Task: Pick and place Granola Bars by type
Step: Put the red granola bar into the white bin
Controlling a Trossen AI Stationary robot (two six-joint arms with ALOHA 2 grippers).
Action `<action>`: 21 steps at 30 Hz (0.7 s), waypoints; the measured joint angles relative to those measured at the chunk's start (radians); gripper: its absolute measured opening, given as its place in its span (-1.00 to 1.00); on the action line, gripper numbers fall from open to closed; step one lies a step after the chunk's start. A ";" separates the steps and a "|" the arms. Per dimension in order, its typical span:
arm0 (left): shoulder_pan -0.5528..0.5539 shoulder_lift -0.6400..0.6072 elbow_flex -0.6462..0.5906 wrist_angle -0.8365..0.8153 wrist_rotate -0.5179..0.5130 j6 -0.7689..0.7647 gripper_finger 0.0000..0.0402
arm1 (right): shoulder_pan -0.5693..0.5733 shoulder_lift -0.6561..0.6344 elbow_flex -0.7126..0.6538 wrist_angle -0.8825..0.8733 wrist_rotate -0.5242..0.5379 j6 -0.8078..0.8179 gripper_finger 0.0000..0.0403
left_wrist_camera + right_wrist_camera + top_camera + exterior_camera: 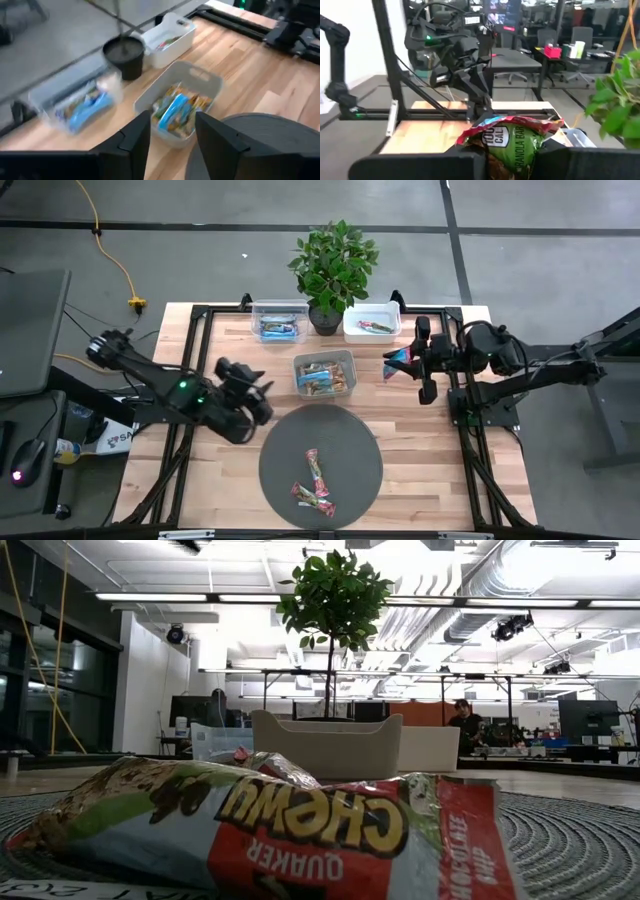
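Foil-wrapped granola bar (507, 137), crinkled and glossy, sits pinched in the right gripper (408, 366) fingers; left gripper (172, 137) fingers spread, empty, over wooden worktop (420, 440).

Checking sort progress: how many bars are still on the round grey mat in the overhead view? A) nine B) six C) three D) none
C: the overhead view shows three red/pink bars on the round grey mat; the other bars visible there sit in bins or in the right gripper.
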 joint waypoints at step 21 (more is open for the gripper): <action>-0.011 -0.584 -0.685 0.615 -0.014 0.106 -0.28 | -0.533 0.180 0.001 -0.154 -0.180 -0.039 -0.79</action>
